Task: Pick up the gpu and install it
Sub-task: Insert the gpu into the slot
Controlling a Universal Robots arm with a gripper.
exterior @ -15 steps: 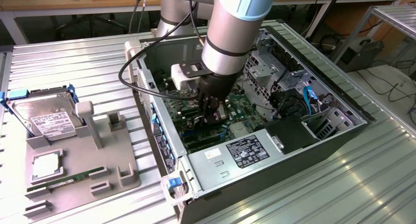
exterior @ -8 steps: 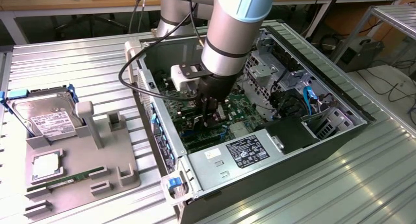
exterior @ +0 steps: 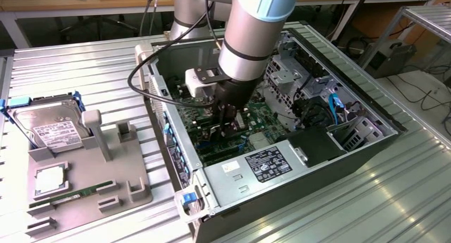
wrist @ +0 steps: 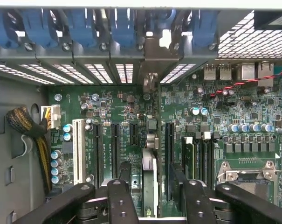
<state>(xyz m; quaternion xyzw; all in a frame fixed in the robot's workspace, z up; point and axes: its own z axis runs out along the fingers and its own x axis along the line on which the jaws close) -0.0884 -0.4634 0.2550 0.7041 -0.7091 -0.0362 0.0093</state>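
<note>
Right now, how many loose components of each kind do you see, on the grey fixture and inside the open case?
hard drive: 1
CPU: 1
memory stick: 1
gpu: 1
Total: 4

A: Any readable text? Quick.

B: Not really. The silver boxy hard drive with white label has dark print on that label, too small to read.

A: The case?

B: Black sticker on the grey metal power supply box shows white lines of print and small marks, none legible. A small white sticker sits beside it, looks blank.

A: Wrist view?

B: The green motherboard carries tiny white silkscreen lettering near the slots, unreadable. No brand or number made out anywhere.
</note>
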